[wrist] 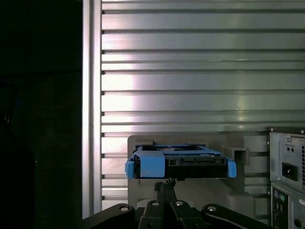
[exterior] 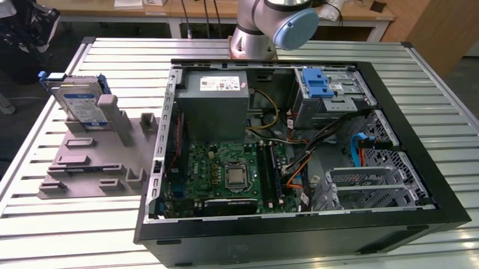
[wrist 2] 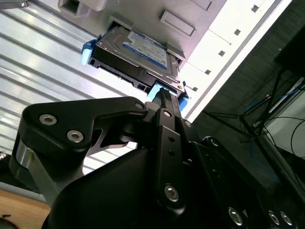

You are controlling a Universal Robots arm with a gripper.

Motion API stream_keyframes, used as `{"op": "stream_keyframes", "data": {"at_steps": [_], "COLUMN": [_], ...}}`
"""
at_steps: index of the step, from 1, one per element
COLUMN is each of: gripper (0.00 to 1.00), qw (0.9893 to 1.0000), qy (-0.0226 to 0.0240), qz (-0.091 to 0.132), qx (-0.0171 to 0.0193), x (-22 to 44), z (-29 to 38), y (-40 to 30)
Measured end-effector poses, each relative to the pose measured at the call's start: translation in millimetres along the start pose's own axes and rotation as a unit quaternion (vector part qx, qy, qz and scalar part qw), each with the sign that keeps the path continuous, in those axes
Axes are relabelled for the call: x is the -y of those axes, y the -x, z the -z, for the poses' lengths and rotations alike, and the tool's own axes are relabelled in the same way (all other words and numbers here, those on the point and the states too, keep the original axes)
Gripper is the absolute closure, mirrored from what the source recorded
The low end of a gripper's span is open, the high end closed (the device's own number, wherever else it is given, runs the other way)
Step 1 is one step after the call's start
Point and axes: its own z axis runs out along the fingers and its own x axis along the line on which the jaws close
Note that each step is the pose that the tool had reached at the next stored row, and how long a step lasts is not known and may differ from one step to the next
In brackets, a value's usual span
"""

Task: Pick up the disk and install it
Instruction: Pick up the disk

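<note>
The flat silver hard disk in its blue plastic carrier [exterior: 78,103] stands on edge in a slot of a grey moulded holder plate [exterior: 90,165]. The plate lies on the slatted metal table [exterior: 45,230], on the exterior view's left of the open black computer case [exterior: 299,238]. The disk's upper edge rises free above the holder's posts, with bare slats between the plate and the table's rim and a narrow gap between the plate and the case's side wall. In the exterior view the case lies open upward, with a green motherboard [exterior: 232,174], a grey power supply box [exterior: 213,101] and a blue-latched metal drive cage [exterior: 329,92]. The arm's base [exterior: 258,33] stands beyond the case. The first wrist view meets the disk [wrist: 178,162] edge-on, beside the case's rear panel [wrist: 286,176]. The second wrist view catches its labelled face [wrist 2: 138,47]. In both wrist views the black gripper [wrist: 165,182] [wrist 2: 165,95] points toward the disk, its fingers pressed together on nothing.
</note>
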Motion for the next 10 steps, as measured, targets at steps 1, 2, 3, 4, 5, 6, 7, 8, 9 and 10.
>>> {"op": "stream_keyframes", "data": {"at_steps": [1, 2, 3, 4, 5, 6, 7, 8, 9, 10], "gripper": [0.89, 0.89, 0.89, 0.89, 0.89, 0.89, 0.89, 0.89, 0.89, 0.89], "qw": [1.0, 1.0, 0.9999, 0.9998, 0.9998, 0.9997, 0.9996, 0.9995, 0.9994, 0.9993], "qy": [0.0, 0.0, 0.0, 0.0, 0.0, 0.0, 0.0001, 0.0, 0.0001, 0.0001], "qz": [0.005, 0.009, 0.013, 0.017, 0.021, 0.025, 0.029, 0.032, 0.035, 0.038], "qx": [-0.0002, -0.0004, -0.0005, -0.0007, -0.0009, -0.0011, -0.0012, -0.0014, -0.0015, -0.0016], "x": [0.0, 0.0, 0.0, 0.0, 0.0, 0.0, 0.0, 0.0, 0.0, 0.0], "z": [0.0, 0.0, 0.0, 0.0, 0.0, 0.0, 0.0, 0.0, 0.0, 0.0], "y": [0.0, 0.0, 0.0, 0.0, 0.0, 0.0, 0.0, 0.0, 0.0, 0.0]}}
